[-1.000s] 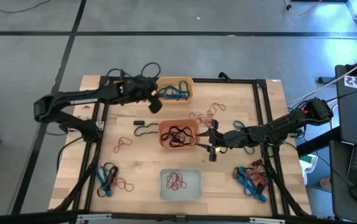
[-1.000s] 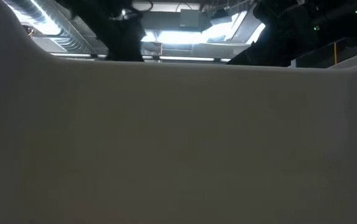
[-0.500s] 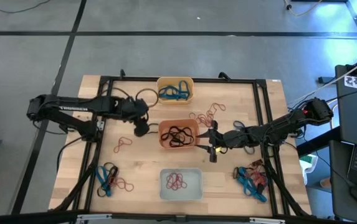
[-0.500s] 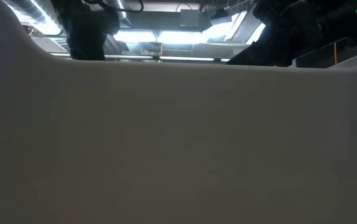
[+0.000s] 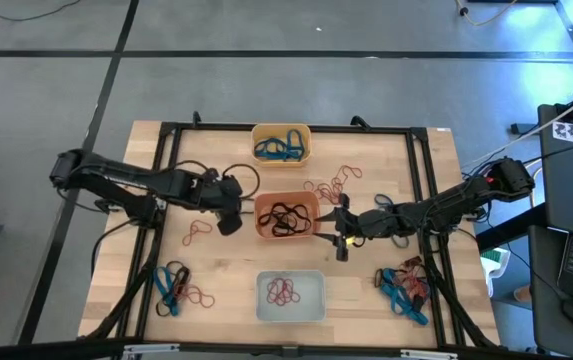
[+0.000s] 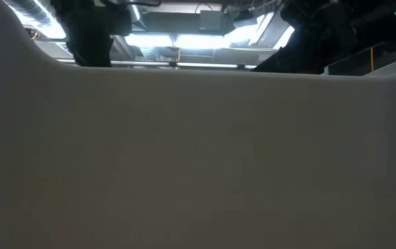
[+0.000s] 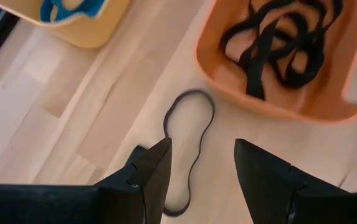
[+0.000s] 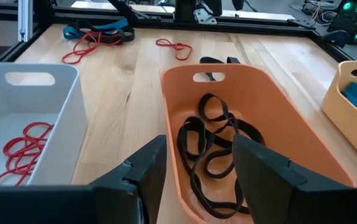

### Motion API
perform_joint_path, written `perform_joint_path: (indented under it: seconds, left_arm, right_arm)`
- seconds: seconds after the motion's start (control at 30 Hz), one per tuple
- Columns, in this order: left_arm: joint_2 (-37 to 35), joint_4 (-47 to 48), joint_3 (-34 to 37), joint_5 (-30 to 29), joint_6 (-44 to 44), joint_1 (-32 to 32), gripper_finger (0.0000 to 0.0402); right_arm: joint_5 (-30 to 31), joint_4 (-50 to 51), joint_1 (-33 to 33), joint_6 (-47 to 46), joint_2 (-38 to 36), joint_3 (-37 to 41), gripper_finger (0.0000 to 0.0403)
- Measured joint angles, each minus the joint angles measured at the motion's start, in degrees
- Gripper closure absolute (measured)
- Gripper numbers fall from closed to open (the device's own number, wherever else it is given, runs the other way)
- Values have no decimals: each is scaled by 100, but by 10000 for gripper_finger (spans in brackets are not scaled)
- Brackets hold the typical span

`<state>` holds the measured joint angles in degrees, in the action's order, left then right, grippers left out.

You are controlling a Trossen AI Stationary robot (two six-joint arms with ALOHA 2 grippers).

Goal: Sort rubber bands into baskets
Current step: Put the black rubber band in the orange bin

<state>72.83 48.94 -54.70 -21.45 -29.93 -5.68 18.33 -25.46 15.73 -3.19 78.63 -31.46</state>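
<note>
High view, taken from left to right: a small heap of blue and red rubber bands [image 5: 176,290] is seen at the table's near left, and a loose red band [image 5: 198,231] lies a little farther in. The left gripper [image 5: 228,212] is held well above the wood just beside the red-orange basket [image 5: 263,226]. In the left wrist view its fingers [image 7: 155,171] stand apart with nothing between them, and a single black rubber band [image 7: 187,140] lies flat on the table directly ahead, just outside the basket wall.

This band is judged light, soft and limp; it will sag and may stretch or snap back. It is best pinched across one strand where the loop narrows, with the fingertips pressed down to the wood.

Beyond, the yellow-orange basket [image 5: 304,133] holds blue bands, the red-orange one black bands, the pale basket [image 5: 263,305] red ones. The right gripper [image 5: 341,232] waits at the red-orange basket's other side, parted and empty. More bands [image 5: 403,285] lie near right.
</note>
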Motion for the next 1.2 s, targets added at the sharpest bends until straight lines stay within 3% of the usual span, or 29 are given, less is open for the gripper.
perform_joint_path:
  seconds: [0.3,0.63,1.2]
  left_arm:
    - [719,133,0,-4,354,-72,251]
    - [977,78,50,257,587,108,268]
    - [989,-1372,1522,597,581,245,271]
  right_arm:
    - [2,3,0,1,203,4,221]
    - [2,-25,0,4,306,4,221]
    - [2,-16,0,6,306,4,221]
